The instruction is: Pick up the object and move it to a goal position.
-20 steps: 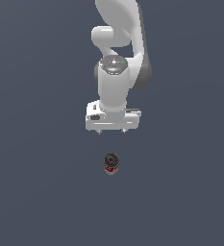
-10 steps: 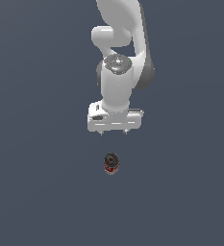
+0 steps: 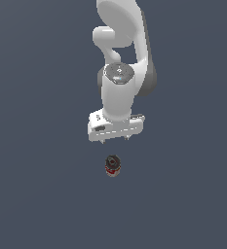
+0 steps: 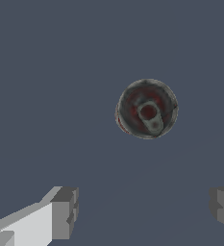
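- Dark grey floor (image 3: pixel 37 194) throughout, featureless.
- Gripper (image 3: pixel 114 139), lowered slightly since a second ago (approach under way): spread wide, holding nothing.
- Object (image 3: pixel 113 166) upright on floor, just beyond fingertips (image 4: pixel 63 211), untouched, not yet between them.

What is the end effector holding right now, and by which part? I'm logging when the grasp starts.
Nothing. The end effector is open and empty, its fingers apart, and the can stands free on the floor, untouched.

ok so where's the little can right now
In the exterior view the can stands on the grey floor just below the hand, near the picture's middle and apart from it. In the wrist view it lies beyond the open fingers, not between them.
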`<state>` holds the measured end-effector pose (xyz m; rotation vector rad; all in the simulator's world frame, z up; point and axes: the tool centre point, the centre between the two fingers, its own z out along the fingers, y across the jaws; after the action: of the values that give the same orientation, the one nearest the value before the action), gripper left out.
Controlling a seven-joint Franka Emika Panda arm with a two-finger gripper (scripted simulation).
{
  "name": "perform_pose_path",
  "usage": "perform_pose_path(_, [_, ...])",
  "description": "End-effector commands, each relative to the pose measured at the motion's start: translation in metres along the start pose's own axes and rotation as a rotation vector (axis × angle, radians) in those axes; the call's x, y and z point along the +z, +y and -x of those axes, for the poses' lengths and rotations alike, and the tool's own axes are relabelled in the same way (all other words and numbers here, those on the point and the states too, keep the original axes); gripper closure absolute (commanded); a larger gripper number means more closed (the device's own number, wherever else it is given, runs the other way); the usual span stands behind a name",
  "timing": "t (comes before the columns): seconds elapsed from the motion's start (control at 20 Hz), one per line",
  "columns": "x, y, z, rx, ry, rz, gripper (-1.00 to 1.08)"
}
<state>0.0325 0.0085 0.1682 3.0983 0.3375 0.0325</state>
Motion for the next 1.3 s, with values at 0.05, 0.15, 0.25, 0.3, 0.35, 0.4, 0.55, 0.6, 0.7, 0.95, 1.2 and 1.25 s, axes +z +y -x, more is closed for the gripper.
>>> perform_pose_path(0.05, [0.006, 0.003, -0.011, -0.072, -0.004, -0.003, -0.92])
perform_pose_path(0.15, [0.010, 0.005, -0.019, -0.121, -0.006, -0.005, -0.92])
perform_pose_path(0.25, [0.015, 0.007, -0.027, -0.173, -0.008, -0.008, -0.92])
perform_pose_path(0.3, [0.018, 0.009, -0.031, -0.199, -0.009, -0.010, -0.92])
perform_pose_path(0.35, [0.020, 0.010, -0.034, -0.224, -0.009, -0.011, -0.92])
perform_pose_path(0.4, [0.022, 0.011, -0.038, -0.247, -0.010, -0.013, -0.92])
perform_pose_path(0.55, [0.029, 0.014, -0.046, -0.308, -0.011, -0.018, -0.92])
perform_pose_path(0.6, [0.031, 0.015, -0.049, -0.326, -0.012, -0.020, -0.92])
perform_pose_path(0.7, [0.034, 0.017, -0.053, -0.357, -0.012, -0.023, -0.92])
perform_pose_path(0.95, [0.040, 0.020, -0.060, -0.412, -0.012, -0.028, -0.92])
perform_pose_path(1.2, [0.042, 0.022, -0.063, -0.434, -0.012, -0.030, -0.92])
perform_pose_path(1.25, [0.042, 0.022, -0.063, -0.435, -0.012, -0.030, -0.92])
